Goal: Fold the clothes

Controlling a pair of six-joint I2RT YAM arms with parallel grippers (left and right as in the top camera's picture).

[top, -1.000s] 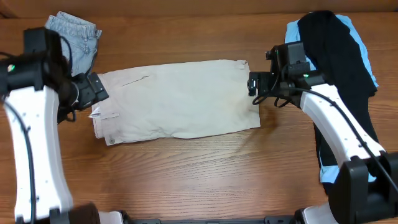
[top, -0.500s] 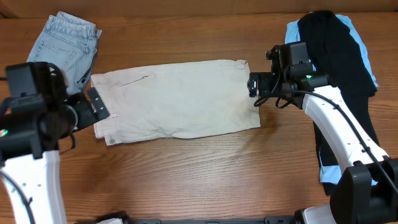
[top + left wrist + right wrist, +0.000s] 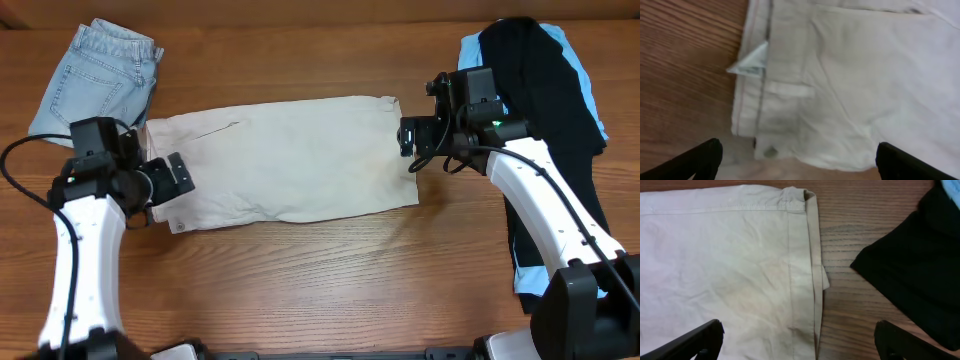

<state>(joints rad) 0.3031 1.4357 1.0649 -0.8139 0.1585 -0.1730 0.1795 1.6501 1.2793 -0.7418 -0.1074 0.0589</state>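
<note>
We see the beige shorts lying flat across the middle of the wooden table, with the waistband to the left and the leg hems to the right. Our left claw is spread wide over the near corner of the waistband, and our right claw is likewise released at the hem edge, neither grasping any cloth. The pale denim shorts lie at the far left, and a black garment lies over a sky-blue garment along the right side.

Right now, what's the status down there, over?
Both pincers open, empty: left pincer at waistband, right pincer at hem. Beige khaki fabric shorts lie flat. Pale blue denim shorts, black garment off to sides.
</note>
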